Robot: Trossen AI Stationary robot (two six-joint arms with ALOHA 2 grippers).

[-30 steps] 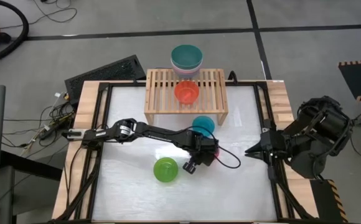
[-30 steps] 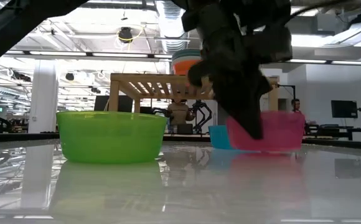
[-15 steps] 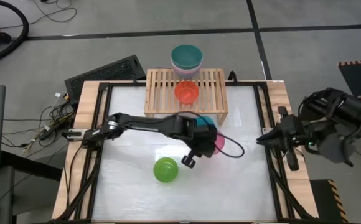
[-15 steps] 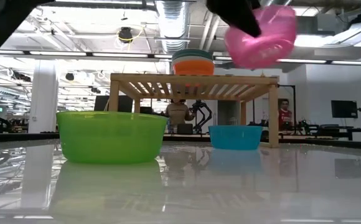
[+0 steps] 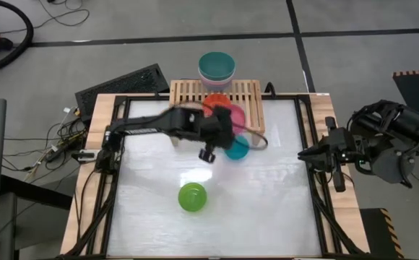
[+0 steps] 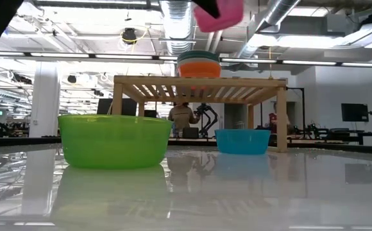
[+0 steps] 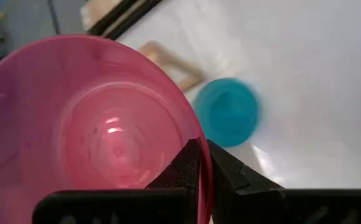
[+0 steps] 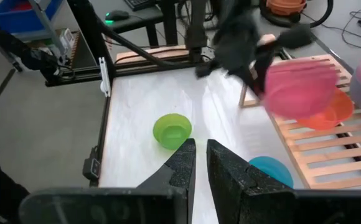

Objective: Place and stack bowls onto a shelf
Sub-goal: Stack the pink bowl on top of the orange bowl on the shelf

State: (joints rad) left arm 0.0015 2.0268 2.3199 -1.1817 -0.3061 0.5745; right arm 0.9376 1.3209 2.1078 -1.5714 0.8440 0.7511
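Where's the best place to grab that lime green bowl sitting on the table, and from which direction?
Take the lime green bowl by its rim, coming straight down from above. It sits upright with its mouth open upward and bare table all round it, so one finger can likely slip inside the wall and one outside, as the left pincer now holds the magenta bowl.

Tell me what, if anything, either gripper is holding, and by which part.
The left gripper holds the magenta bowl by its rim, jaws pinching the wall. The right gripper holds nothing.
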